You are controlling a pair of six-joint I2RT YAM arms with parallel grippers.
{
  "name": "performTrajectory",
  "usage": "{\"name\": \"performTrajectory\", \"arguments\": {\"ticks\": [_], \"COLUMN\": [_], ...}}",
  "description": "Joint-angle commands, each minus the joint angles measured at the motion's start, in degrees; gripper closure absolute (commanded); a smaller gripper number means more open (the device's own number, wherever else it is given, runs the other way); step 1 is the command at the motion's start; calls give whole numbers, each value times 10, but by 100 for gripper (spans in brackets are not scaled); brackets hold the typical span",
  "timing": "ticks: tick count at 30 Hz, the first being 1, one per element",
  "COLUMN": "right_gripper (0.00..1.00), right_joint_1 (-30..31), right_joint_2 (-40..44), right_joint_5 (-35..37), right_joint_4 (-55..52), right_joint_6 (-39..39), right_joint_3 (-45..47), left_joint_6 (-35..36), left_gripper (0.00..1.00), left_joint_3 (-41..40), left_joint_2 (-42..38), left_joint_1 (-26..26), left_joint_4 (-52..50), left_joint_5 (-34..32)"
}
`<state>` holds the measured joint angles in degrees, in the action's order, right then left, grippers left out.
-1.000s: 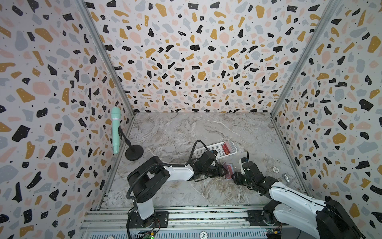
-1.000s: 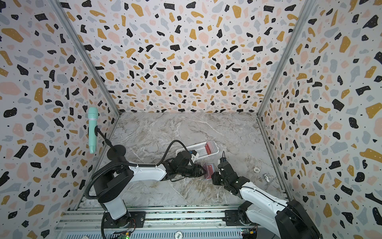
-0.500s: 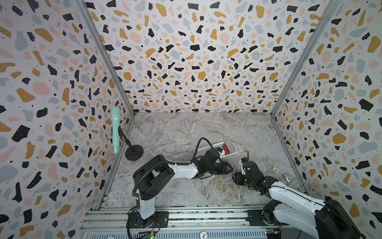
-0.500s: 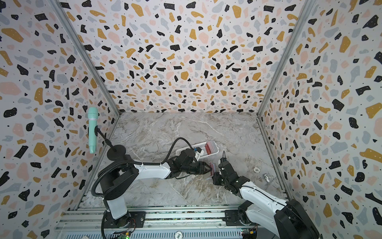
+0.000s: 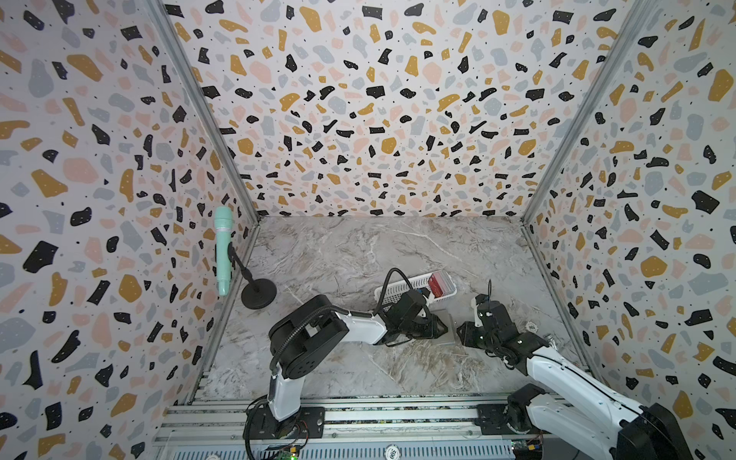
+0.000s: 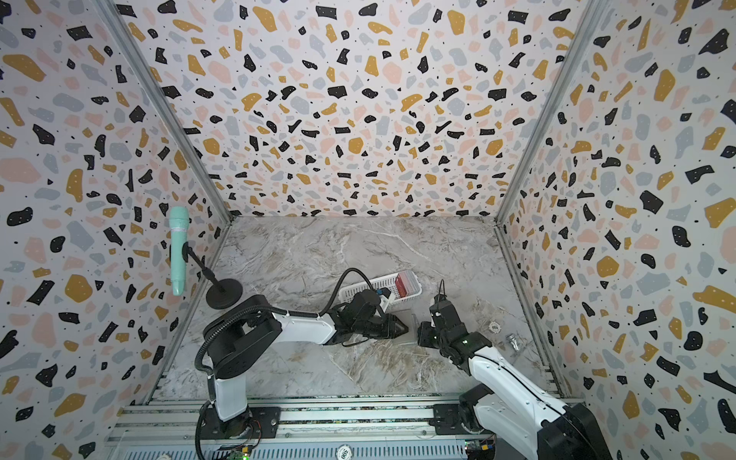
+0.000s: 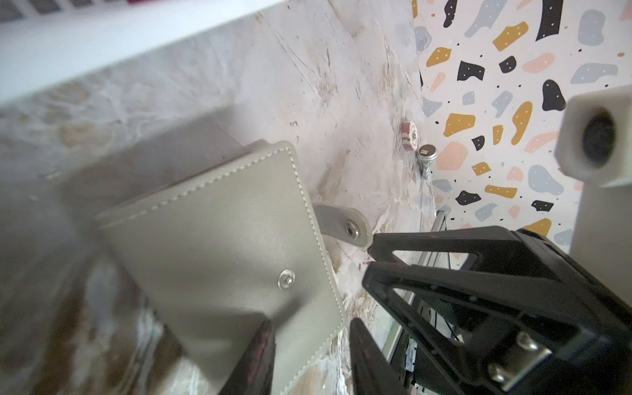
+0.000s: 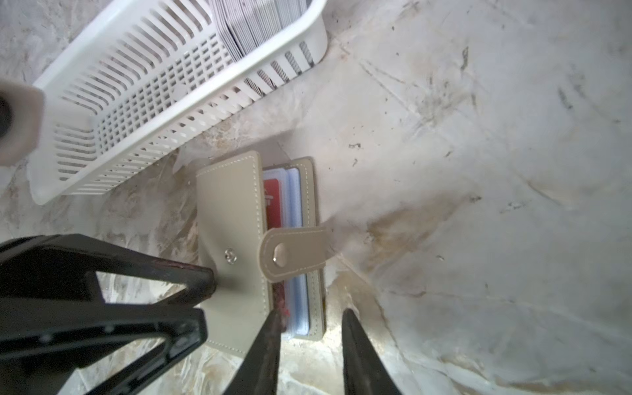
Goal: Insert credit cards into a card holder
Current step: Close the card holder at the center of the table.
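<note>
The card holder (image 8: 229, 212) is straddled at its cover corner by the parted left gripper (image 7: 313, 323), at its sleeves by the parted right gripper (image 8: 309, 314).

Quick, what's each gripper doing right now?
Left gripper: open, jaws straddling the card holder corner, no clamp visible.
Right gripper: open at the card holder's sleeve edge, holding nothing.
</note>
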<state>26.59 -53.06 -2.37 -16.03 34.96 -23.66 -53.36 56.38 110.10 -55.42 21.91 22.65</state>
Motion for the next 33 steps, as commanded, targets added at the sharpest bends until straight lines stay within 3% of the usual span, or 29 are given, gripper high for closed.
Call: {"name": "performTrajectory", "arguments": {"ticks": [1, 15, 33], "right_gripper": [68, 72, 89], "right_joint_1": [-3, -4, -4], "right_joint_2": [4, -68, -105], "right_joint_5": [-3, -17, -13], "right_joint_4": [-9, 20, 47], "right_joint_6": [-24, -51, -64], "right_joint_3": [-29, -71, -72], "left_joint_6": [10, 21, 23], "left_gripper": [68, 87, 92], "left_joint_3": [9, 3, 4], "left_joint_2": [6, 12, 12], "left_joint_1": [-4, -4, -4], "left_joint_4": [-16, -46, -50], "left_joint_5": [-16, -31, -30]}}
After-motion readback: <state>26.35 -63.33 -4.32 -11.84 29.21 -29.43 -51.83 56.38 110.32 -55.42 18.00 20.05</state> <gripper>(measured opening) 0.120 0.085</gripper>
